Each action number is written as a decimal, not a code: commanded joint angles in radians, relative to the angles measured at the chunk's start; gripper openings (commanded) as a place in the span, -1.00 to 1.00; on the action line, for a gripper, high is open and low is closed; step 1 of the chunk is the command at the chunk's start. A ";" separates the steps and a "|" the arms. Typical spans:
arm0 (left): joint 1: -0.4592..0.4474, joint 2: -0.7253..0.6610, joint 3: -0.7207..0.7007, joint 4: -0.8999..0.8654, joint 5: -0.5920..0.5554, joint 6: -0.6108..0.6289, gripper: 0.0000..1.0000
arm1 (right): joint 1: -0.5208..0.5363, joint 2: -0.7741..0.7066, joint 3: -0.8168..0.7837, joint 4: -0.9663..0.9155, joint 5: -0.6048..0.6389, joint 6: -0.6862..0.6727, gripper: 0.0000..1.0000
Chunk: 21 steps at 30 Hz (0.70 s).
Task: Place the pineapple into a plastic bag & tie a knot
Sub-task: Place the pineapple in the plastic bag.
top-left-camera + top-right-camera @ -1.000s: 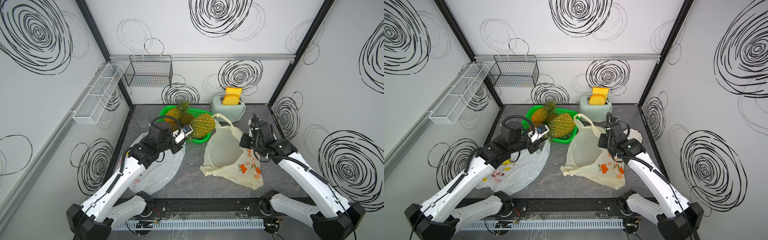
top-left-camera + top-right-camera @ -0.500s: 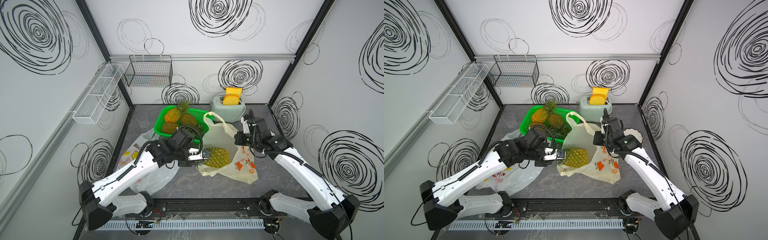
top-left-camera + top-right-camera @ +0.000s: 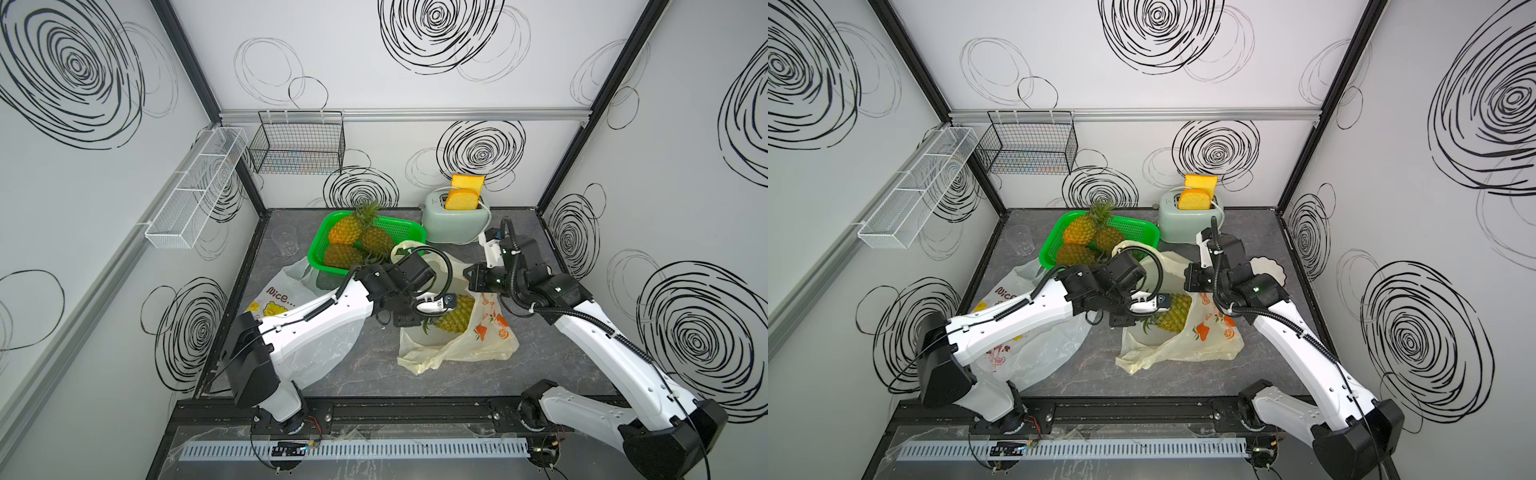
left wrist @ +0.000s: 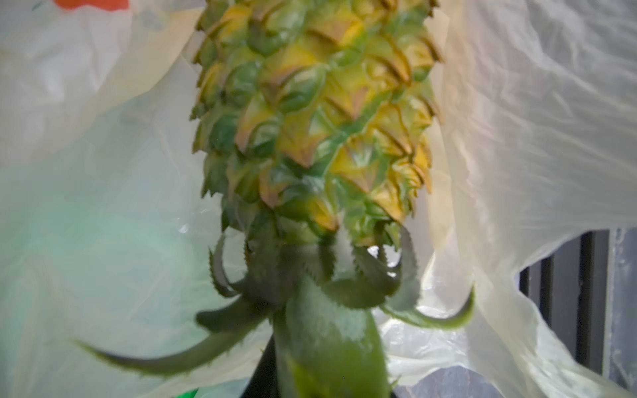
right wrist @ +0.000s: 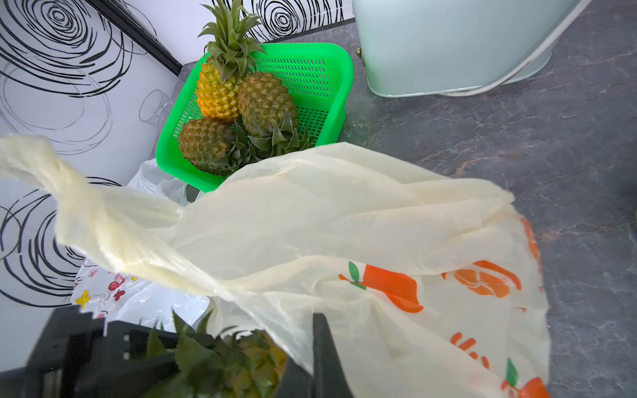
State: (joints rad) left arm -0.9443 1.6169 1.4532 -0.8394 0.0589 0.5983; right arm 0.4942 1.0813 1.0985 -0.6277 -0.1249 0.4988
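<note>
Feeding the pineapple [image 3: 456, 318] body-first into the cream orange-print plastic bag [image 3: 484, 347], just right of centre in both top views.

The left gripper [image 3: 417, 319] is clamped on the leafy crown, so the fruit's body leads. The left wrist view shows the body already between the bag's walls. The right gripper [image 3: 471, 279] is closed on the bag's upper rim and lifts the film, apparently to hold the mouth wide. Spare pineapples [image 3: 347, 229] lie in the green basket [image 3: 411, 227], upper centre.
</note>
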 commanded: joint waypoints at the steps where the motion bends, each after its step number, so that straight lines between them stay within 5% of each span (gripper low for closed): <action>1: -0.028 0.040 0.112 0.018 0.025 -0.157 -0.80 | 0.003 -0.001 -0.011 0.031 -0.007 0.018 -1.00; 10: -0.031 0.120 0.083 0.157 0.225 -0.345 -0.73 | 0.003 -0.009 -0.035 0.051 0.009 0.054 -1.00; 21: -0.013 0.130 -0.084 0.246 -0.002 -0.440 -0.90 | 0.002 -0.050 -0.024 0.016 0.112 0.106 -1.00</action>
State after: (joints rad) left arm -0.9520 1.7580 1.3624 -0.6876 0.1257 0.1940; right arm 0.4942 1.0550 1.0740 -0.6113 -0.0341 0.5747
